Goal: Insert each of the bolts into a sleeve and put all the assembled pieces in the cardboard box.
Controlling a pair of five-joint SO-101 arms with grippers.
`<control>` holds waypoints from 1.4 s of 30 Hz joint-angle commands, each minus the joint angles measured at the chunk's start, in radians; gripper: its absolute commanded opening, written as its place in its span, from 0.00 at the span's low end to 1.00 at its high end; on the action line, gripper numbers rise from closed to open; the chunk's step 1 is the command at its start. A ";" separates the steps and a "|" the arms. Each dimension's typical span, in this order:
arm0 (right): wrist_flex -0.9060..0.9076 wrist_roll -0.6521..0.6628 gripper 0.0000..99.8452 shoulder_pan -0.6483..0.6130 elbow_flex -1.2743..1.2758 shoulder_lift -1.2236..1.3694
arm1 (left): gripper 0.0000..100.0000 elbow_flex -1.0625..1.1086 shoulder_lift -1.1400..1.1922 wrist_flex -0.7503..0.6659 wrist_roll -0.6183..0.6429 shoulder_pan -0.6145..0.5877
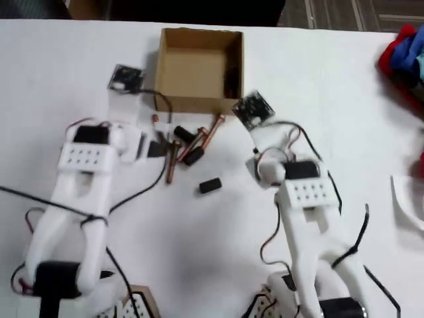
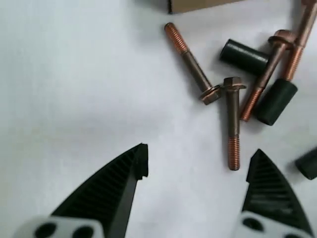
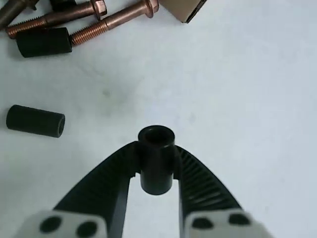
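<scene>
White open table, left gripper spread near bolts, right gripper clamping sleeve

The cardboard box is cropped in the left wrist view, leaving just a strip of its wall. A loose sleeve and one bolt run out of frame too. The right gripper covers the flanks of the clamped sleeve. At the right edge of the table, a red and blue bundle is cut off and too blurred to identify.
</scene>
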 commanded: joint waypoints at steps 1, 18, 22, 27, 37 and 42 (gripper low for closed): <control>-0.125 -0.083 0.02 0.010 0.058 -0.068 | 0.33 -0.119 0.089 0.008 0.014 0.094; -0.338 -0.144 0.02 0.127 0.187 -0.070 | 0.33 -0.473 0.552 0.071 0.078 0.129; -0.338 -0.144 0.02 0.116 0.187 -0.070 | 0.33 -0.536 0.649 0.081 0.078 0.129; -0.340 -0.146 0.02 0.116 0.187 -0.070 | 0.33 -0.616 0.747 0.117 0.078 0.126; -0.340 -0.146 0.02 0.116 0.186 -0.070 | 0.33 -0.763 0.809 0.219 0.078 0.057; -0.340 -0.147 0.02 0.116 0.184 -0.070 | 0.33 -0.803 0.818 0.313 0.077 0.048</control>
